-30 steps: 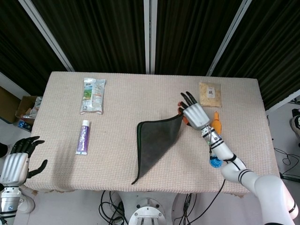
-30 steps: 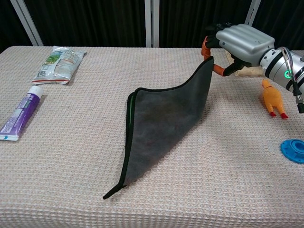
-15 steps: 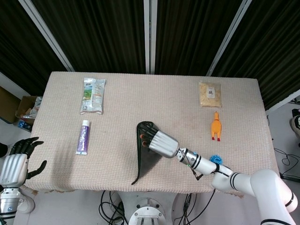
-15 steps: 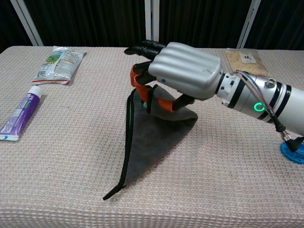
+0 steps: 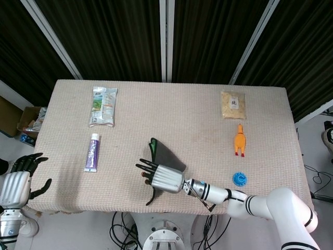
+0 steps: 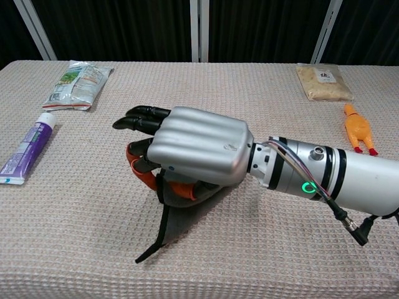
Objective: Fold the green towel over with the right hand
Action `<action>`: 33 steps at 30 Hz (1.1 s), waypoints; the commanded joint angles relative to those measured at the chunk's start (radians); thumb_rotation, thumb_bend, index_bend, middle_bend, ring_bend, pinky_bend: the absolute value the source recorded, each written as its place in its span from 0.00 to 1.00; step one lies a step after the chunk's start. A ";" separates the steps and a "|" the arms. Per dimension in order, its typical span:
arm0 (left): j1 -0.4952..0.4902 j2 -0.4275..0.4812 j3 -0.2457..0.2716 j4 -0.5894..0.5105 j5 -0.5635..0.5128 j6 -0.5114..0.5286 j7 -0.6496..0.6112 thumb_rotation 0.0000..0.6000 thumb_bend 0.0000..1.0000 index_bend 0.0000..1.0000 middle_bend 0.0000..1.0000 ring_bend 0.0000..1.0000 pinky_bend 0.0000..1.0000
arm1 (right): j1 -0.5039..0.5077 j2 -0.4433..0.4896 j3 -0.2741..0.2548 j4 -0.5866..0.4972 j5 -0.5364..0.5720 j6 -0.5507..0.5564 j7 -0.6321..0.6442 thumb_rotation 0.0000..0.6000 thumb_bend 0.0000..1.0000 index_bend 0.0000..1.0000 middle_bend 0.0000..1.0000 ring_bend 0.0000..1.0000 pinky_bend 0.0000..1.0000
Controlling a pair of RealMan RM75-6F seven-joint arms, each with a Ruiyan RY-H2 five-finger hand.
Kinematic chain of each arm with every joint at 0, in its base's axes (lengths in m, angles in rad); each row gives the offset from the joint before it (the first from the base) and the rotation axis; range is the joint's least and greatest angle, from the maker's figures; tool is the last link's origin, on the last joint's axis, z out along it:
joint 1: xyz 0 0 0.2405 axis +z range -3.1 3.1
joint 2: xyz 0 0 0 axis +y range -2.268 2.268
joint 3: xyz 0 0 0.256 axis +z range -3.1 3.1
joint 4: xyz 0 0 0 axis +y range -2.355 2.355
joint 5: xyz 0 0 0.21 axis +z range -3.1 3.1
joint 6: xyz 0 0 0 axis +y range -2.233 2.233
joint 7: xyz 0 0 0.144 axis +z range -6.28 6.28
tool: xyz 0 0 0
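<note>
The towel (image 5: 166, 155) looks dark grey with a thin green edge and lies doubled over near the table's front middle. In the chest view only a bunched part and a narrow edge strip of the towel (image 6: 163, 222) show beneath my right hand (image 6: 190, 148). My right hand (image 5: 162, 178) is over the towel's near-left part, fingers pointing left, pinching a fold of cloth between its orange-padded thumb and fingers. My left hand (image 5: 18, 182) hangs off the table's front left corner, fingers apart, holding nothing.
On the woven table (image 5: 182, 104): a purple toothpaste tube (image 5: 92, 152) and a snack packet (image 5: 103, 105) at the left, a grain bag (image 5: 232, 104), a yellow rubber chicken (image 5: 239, 139) and a blue disc (image 5: 240, 179) at the right.
My right hand has carried the towel's corner from the far right over to the near left, laying the cloth over on itself. The left hand has stayed put.
</note>
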 commanded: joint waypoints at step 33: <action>-0.025 -0.008 -0.016 0.014 0.018 -0.007 -0.006 1.00 0.28 0.26 0.17 0.14 0.13 | -0.373 0.424 0.086 -0.482 0.321 0.211 -0.344 1.00 0.18 0.01 0.09 0.00 0.02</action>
